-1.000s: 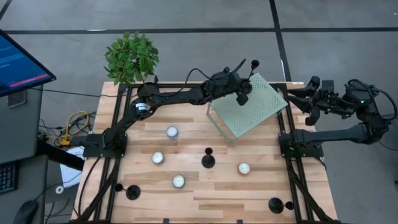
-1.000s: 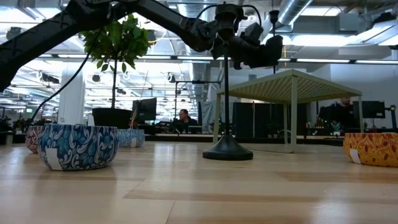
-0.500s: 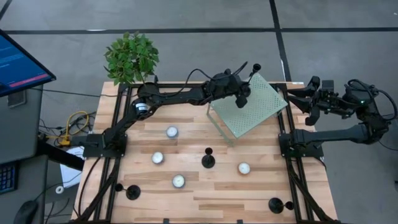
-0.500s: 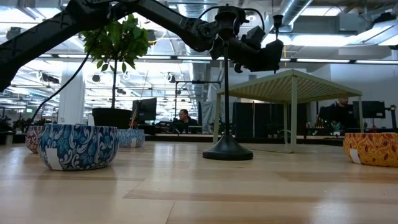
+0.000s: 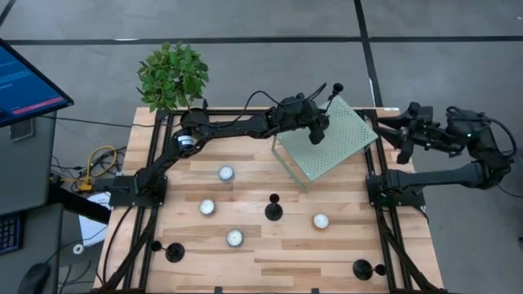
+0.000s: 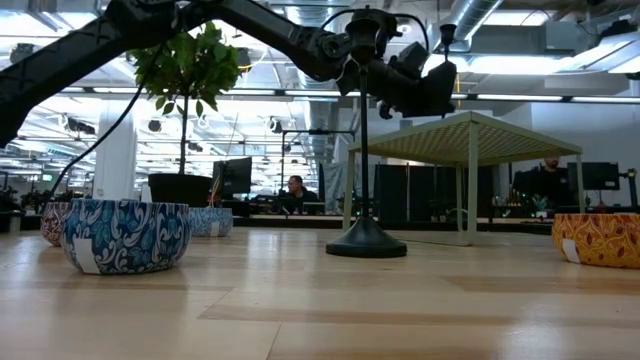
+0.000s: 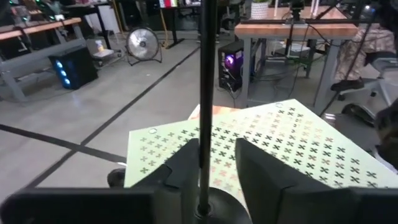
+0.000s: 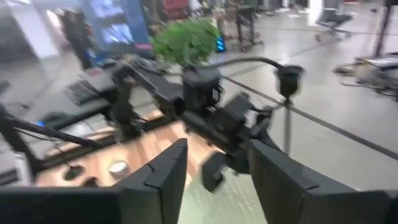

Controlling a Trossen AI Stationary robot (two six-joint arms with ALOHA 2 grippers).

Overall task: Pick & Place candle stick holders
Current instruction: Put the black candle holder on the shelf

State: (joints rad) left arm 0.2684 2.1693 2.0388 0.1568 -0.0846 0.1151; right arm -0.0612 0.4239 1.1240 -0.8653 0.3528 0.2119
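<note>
My left gripper (image 5: 317,133) is over the far left part of a green perforated stand (image 5: 343,147) and is partly open around a black candle stick holder (image 5: 328,104). The holder's cup (image 6: 447,32) shows above the gripper in the low view. Three more black holders stand on their disc bases on the table: one in the middle (image 5: 274,211), one near the front left (image 5: 173,253) and one near the front right (image 5: 362,268). My right gripper (image 5: 391,131) is open and empty beyond the table's far right corner. My left gripper is around the holder at its lower end, where the thin stem (image 7: 203,124) rises from the round base (image 7: 219,204), with the stem between the two parted fingers (image 7: 186,168). The fingers slant down from the table's left. The holder stands about upright above the stand's green top (image 7: 280,143).
Several white tealights in patterned cups (image 5: 225,173) (image 5: 207,207) (image 5: 234,238) (image 5: 320,220) sit on the wooden table. A potted plant (image 5: 172,75) stands at the far left corner. The green stand's legs (image 6: 470,190) rest on the table at far right.
My left gripper has shifted a little toward the table's right and slightly down with the holder, which stays upright over the green stand. My right arm's wrist has turned somewhat at the far right corner.
</note>
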